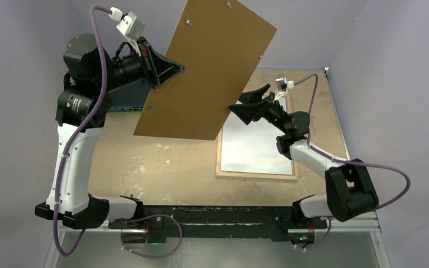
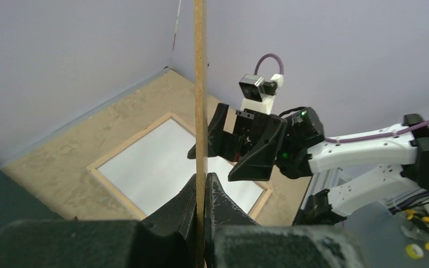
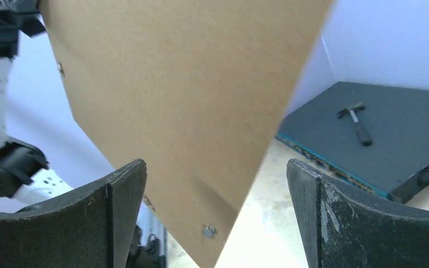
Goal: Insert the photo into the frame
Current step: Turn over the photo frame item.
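Top view. The left gripper (image 1: 174,70) is raised high on the far left and pressed tight on the left edge of a brown backing board (image 1: 212,67). The board hangs tilted in the air over the table (image 1: 162,162), with small metal tabs along its edges. The frame (image 1: 257,177) lies flat on the table's right half, with its light wood rim up and a pale, shiny sheet inside. I cannot tell whether that sheet is the pane or the photo's white back. The right gripper (image 1: 249,102) hovers over the frame's far left corner with its claw spread wide, just beside the board's lower right edge.

Left wrist view. The board (image 2: 200,84) is seen edge-on as a thin upright strip, pinched between the two dark fingers (image 2: 218,201) at the bottom. Beyond it the right gripper (image 2: 215,164) points toward the board with its jaws apart. The frame (image 2: 128,142) is on the table below it and its inside looks plain white.

Right wrist view. The right gripper (image 3: 217,167) has its fingers spread to either side of the picture and grips nothing. The board (image 3: 173,84) fills the upper left and its lower corner, carrying a metal tab (image 3: 208,230), dips between the fingers. There is a gap on each side. To the far right a hammer (image 3: 357,123) lies on a dark flat case (image 3: 402,156).
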You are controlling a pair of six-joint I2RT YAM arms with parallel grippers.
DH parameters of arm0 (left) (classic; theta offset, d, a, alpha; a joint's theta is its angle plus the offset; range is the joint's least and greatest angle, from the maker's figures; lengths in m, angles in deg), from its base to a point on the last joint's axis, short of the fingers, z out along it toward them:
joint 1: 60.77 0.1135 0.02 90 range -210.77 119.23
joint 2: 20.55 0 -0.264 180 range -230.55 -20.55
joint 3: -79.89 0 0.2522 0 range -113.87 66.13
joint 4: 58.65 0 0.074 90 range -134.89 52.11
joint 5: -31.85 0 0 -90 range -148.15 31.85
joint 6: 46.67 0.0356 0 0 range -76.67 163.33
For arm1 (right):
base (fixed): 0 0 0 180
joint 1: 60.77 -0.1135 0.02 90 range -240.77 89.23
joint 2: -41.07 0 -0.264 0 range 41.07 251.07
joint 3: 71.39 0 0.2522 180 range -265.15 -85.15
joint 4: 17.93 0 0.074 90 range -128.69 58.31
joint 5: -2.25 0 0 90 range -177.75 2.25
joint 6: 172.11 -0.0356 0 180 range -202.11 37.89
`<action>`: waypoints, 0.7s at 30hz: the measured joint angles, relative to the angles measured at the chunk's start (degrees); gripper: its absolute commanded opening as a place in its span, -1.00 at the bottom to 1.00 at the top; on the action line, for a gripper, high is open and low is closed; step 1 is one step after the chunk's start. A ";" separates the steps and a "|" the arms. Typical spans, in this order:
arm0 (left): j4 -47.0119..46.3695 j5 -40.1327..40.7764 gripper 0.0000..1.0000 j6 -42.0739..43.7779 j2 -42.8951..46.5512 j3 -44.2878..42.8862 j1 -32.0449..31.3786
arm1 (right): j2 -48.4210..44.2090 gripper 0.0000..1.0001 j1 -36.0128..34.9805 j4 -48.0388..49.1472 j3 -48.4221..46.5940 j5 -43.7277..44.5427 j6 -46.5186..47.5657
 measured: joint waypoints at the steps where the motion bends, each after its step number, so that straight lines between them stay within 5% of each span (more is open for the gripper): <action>1: -0.76 -0.68 -1.00 -1.05 0.00 0.39 0.55 | 1.09 0.91 0.90 2.97 0.59 -1.09 -2.95; 9: -9.29 -7.19 -1.00 -9.33 0.02 7.93 7.06 | 11.85 0.58 3.69 9.68 -2.21 -9.29 -27.32; 21: -18.64 -10.40 -1.00 -16.28 3.63 16.83 9.79 | 8.00 -0.25 5.14 10.32 -7.26 -13.16 -35.04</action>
